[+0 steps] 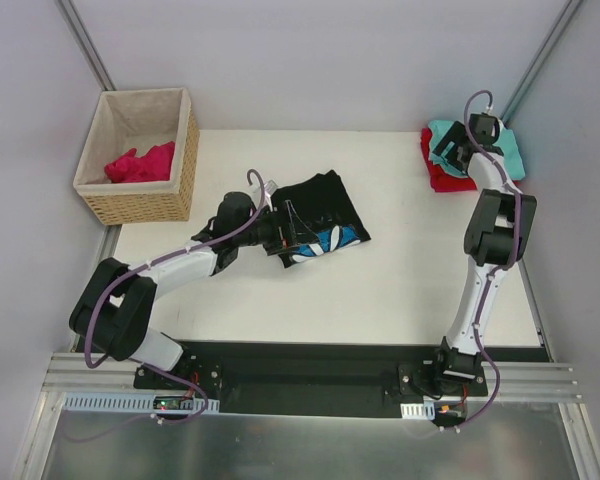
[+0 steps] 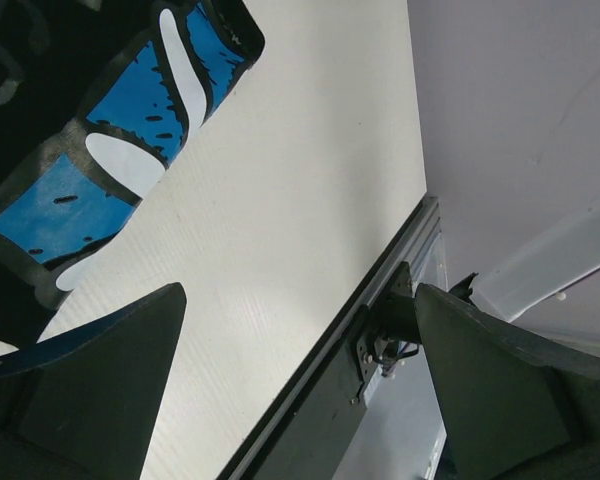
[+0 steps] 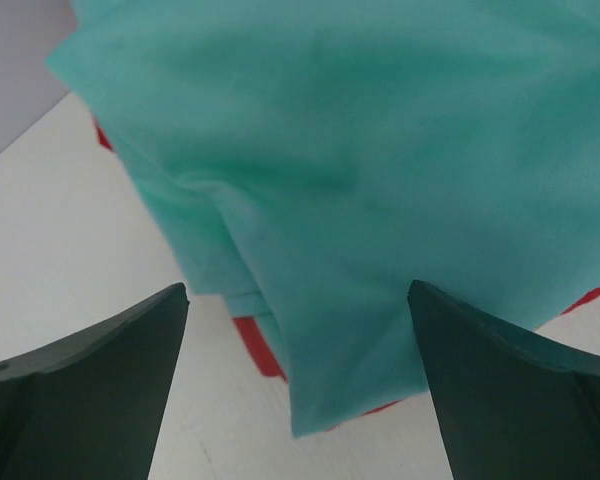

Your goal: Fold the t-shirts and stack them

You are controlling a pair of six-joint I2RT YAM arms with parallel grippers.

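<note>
Left end effector: released, fingers spread wide, held at the left edge of the black t-shirt.
Black t-shirt: folded over, blue-and-white print showing, laid near the counter centre.
Right end effector: released, held over the teal t-shirt.
Teal t-shirt: laid on the red t-shirt, far right corner.
Pink t-shirt: bunched in the wicker basket, far left corner.

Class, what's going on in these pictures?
A two-armed robot is folding and stacking t-shirts. The left gripper, open, sits at the edge of the black t-shirt mid-table. The right gripper, open, hovers over the teal t-shirt lying on the red t-shirt, far right. A pink t-shirt lies in the wicker basket.
</note>
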